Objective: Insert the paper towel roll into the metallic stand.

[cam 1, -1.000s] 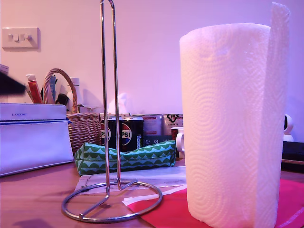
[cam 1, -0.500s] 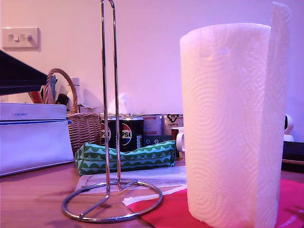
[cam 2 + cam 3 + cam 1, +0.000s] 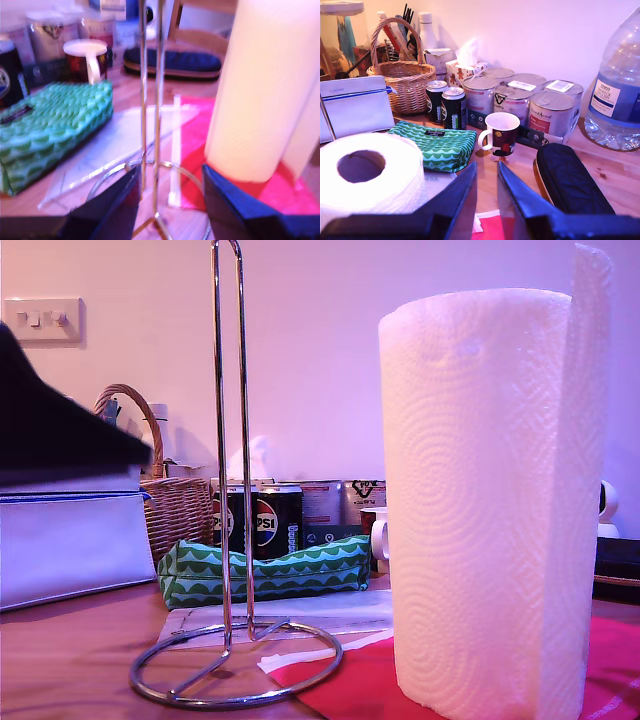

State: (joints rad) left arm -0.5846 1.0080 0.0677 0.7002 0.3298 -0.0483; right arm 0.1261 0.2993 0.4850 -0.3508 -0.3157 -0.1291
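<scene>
Upright on the bench, the paper towel roll (image 3: 485, 500) stands beside the metallic stand (image 3: 232, 490). My first gripper (image 3: 170, 192) gapes around the stand's rod; my second gripper (image 3: 486, 192) is slightly parted, empty.

I read "PSI", part of a Pepsi logo, on the black drink can (image 3: 272, 523), and "TESCO" on the clear plastic water bottle's label (image 3: 616, 98).

**Looks like someone's home, kitchen counter or table**

Wooden tabletop (image 3: 600, 165) against a plain wall with a light switch (image 3: 42, 318). Household clutter all over: wicker basket (image 3: 407, 82), Pepsi cans (image 3: 262, 522), a mug (image 3: 501, 133), tissue box (image 3: 465, 71), tins (image 3: 547, 112), big Tesco water bottle (image 3: 618, 95).
</scene>
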